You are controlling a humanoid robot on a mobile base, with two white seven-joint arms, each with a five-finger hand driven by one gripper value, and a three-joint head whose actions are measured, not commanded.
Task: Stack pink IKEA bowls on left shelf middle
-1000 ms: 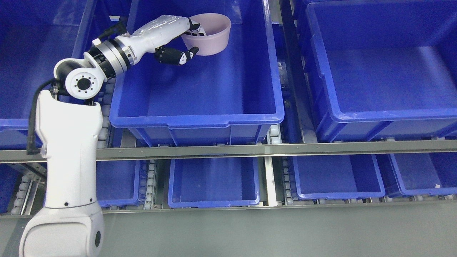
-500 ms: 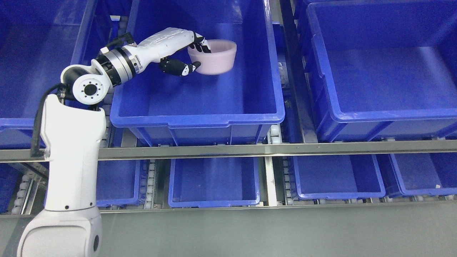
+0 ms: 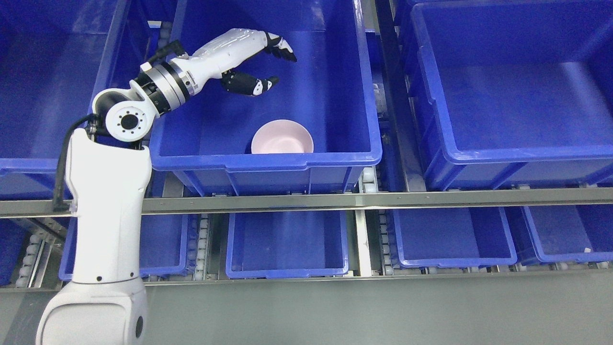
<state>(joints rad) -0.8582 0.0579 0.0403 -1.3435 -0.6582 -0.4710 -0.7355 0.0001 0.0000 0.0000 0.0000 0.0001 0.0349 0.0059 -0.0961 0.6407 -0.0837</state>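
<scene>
The fingers [image 3: 282, 48] of the left hand [image 3: 258, 62] are spread, with the thumb held apart below them, and they hold nothing; half a second ago they were pinched on the rim of the pink bowl [image 3: 282, 137]. The bowl has since left the hand and now lies low in the blue bin [image 3: 268, 160], near the bin's front wall and well apart from the hand, which hangs over the bin's back half. The bowl's opening faces up and it looks level, though its near edge is hidden behind the bin's front rim, so whether it sits flat cannot be told for sure. Being round, it has no long axis. Only this one bowl shows. A second large blue bin [image 3: 517, 153] stands just beside on the right, and smaller blue bins [image 3: 287, 274] sit on the shelf below the metal rail [image 3: 364, 201].
</scene>
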